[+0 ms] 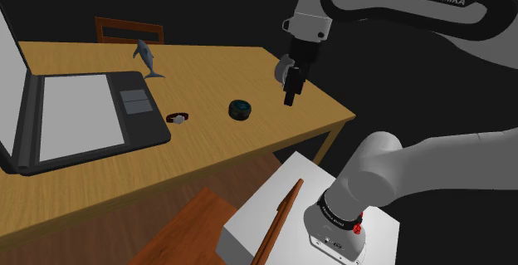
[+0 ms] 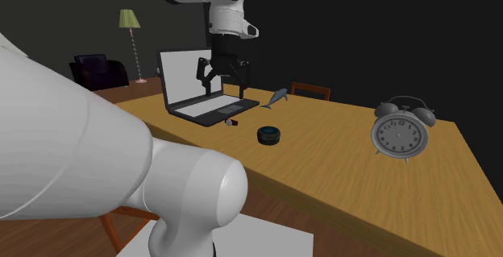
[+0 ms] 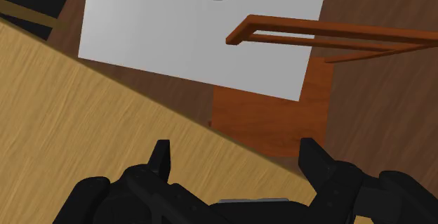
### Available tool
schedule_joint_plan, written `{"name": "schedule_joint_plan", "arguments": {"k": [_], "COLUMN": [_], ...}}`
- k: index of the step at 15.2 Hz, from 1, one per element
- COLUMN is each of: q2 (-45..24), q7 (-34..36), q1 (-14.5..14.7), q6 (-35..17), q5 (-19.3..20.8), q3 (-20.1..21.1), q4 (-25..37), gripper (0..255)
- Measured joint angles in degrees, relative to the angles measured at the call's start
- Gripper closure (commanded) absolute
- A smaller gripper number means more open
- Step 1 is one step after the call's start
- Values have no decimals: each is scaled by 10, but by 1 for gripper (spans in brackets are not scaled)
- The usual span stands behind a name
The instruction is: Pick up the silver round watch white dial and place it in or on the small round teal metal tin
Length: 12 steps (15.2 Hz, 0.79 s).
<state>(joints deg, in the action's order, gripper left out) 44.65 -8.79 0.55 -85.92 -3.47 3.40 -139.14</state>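
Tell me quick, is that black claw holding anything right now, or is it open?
Gripper: open, jaws apart, holding nothing; the watch lies on the table.

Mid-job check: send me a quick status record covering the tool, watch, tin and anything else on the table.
tool: open, empty, raised over the table near its edge
watch: lying on the table beside the laptop, not held
tin: on the table, apart from the watch, between watch and tool in the shoulder view
other items: dolphin figurine, alarm clock
task state: watch not yet picked up
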Motion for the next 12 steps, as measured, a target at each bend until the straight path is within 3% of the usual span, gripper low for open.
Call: {"name": "schedule_joint_plan", "arguments": {"k": [5,12], "q2": [-53,-196], "q7": [22,67], "q1": [1,4], "q6": [-50,-152], "q5": [-21,-59], "q3": [12,38], "q4": [6,53], "gripper": [0,0]}}
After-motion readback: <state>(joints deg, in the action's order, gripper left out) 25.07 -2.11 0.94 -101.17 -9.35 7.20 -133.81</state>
